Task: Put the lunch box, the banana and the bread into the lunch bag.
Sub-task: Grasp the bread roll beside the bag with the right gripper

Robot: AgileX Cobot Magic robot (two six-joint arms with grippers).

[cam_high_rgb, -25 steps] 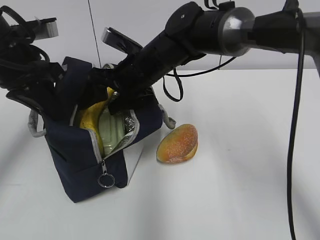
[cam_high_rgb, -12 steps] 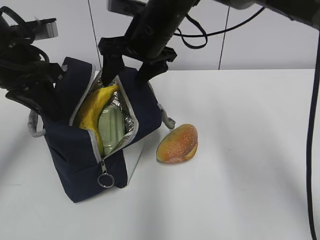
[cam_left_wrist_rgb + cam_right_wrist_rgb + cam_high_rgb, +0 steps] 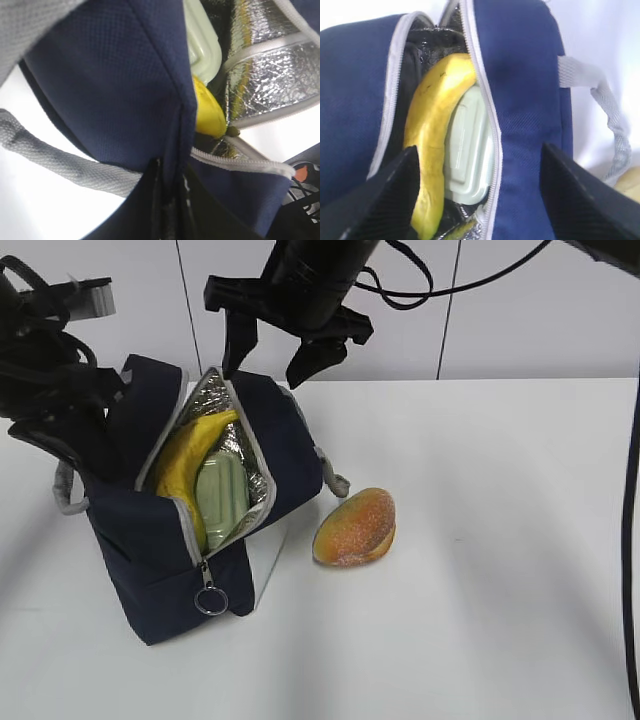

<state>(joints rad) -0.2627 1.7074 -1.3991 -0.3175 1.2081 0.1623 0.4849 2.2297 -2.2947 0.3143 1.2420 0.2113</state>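
I see the oval golden-brown bread (image 3: 355,527) on the white tabletop (image 3: 480,580), lying down-right of my empty, spread right claw (image 3: 285,355) above the navy fabric lunch bag (image 3: 160,550); left claw state: cannot tell

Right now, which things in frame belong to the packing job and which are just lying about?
Job:
lunch bag, unzipped
banana, inside the bag
lunch box, inside the bag beside the banana
bread, on the table outside the bag
right claw, open above the bag
left claw, on the bag's side, grip hidden

Just lying about:
nothing but the white table
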